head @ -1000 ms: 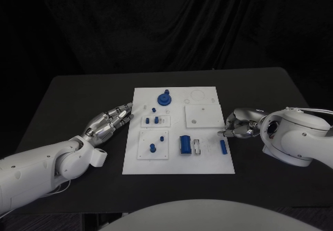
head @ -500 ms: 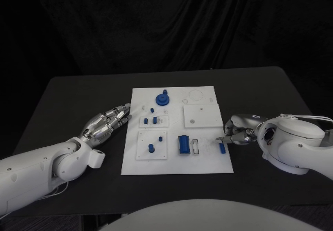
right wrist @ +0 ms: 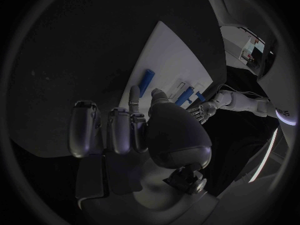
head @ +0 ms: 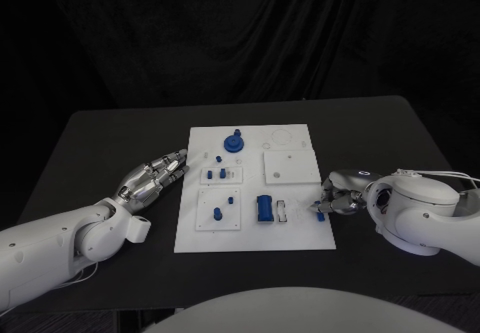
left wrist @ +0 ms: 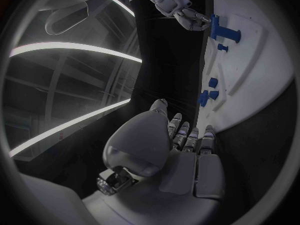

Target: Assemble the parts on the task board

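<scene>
Black cloth hangs behind a black table [head: 110,139], and the white board [head: 300,239] lies at its centre. We see the blue parts on it: a round knob [head: 235,143] near the far edge, small pegs [head: 223,173] in the left plates, a cylinder [head: 266,208] near the middle, and a slim bar [head: 320,213] lying flat beside the right edge.

Our left hand [head: 155,177] rests just off the board's left edge, fingers extended and close together, holding nothing. Our right hand [head: 340,195] sits at the right edge with its fingers curled toward the bar. The fingertips [right wrist: 134,92] appear to be at the bar [right wrist: 145,82] or just short of it; we cannot tell whether they already pinch it.

We judge the step in hand to be picking up the bar. To do it well:

1. Close thumb and finger on the bar's long sides, near its middle, so it does not pivot.
2. Keep the other fingers off the white strip [head: 283,211] beside the cylinder.
3. Lift straight up before carrying the bar anywhere.
4. Leave the left hand where it is, ready to steady the board if it slides.
</scene>
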